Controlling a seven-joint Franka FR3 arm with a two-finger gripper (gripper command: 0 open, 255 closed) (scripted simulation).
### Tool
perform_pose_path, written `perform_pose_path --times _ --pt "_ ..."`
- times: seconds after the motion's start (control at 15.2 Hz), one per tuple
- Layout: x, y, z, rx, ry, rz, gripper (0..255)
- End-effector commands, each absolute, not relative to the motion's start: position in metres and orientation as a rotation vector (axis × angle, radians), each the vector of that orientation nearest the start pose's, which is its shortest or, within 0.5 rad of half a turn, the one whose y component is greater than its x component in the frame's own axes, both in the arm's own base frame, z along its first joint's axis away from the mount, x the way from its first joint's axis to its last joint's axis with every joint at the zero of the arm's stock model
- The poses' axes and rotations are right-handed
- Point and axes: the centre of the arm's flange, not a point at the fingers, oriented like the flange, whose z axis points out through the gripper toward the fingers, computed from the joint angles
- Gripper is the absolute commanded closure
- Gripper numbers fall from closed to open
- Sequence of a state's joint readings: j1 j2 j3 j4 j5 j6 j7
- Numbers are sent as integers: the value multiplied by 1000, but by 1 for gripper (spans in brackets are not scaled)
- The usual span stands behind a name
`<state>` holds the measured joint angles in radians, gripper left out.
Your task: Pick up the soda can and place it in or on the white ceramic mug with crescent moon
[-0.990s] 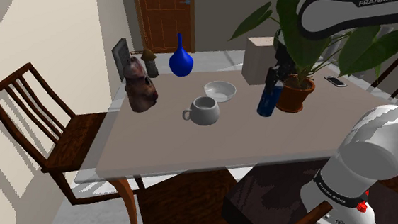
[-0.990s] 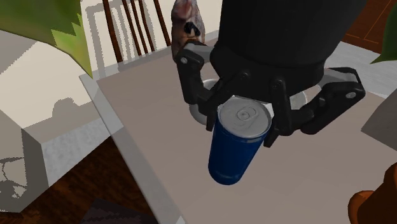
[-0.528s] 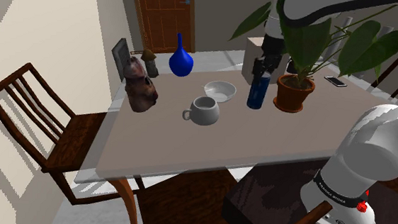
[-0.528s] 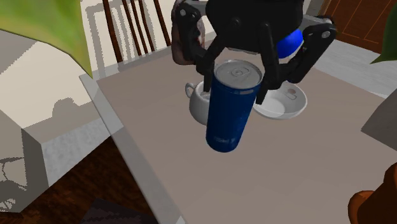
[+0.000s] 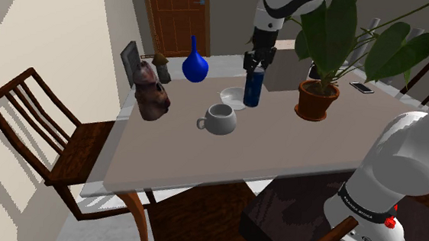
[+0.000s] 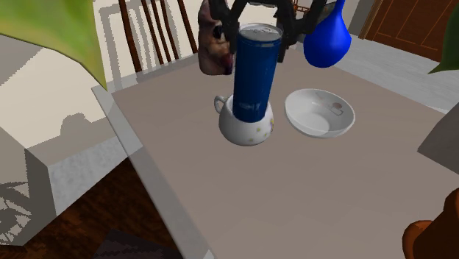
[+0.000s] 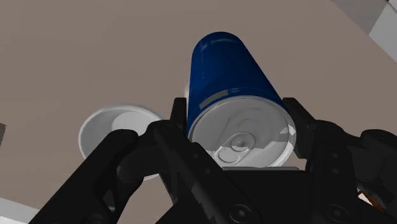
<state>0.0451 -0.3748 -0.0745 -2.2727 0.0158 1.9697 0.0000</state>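
Carried away from the potted plant [image 5: 316, 99], the blue soda can [image 6: 255, 70] hangs upright by the white mug [image 6: 248, 131], hiding its mouth in the second exterior view. The gripper [image 6: 259, 26], cut off at that view's top, clamps the can's upper end.

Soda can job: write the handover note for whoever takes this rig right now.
Tool: shut on the can near its top; the can hangs upright, clear of the table.
Mug: upright on the table beside the bowl.
Done: can grasped and lifted, now close to the mug.
Left: centre the can over the mug, lower it in, open the tool.
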Motion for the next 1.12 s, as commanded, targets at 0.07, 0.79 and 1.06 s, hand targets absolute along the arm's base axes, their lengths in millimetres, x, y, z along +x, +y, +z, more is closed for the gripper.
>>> perform_pose_path --times 0.07,0.79,1.06 --pt "486 -1 516 -3098 48 -111 255" --pt "596 38 524 -3098 48 -111 255" --pt "596 38 503 -3098 48 -111 255"
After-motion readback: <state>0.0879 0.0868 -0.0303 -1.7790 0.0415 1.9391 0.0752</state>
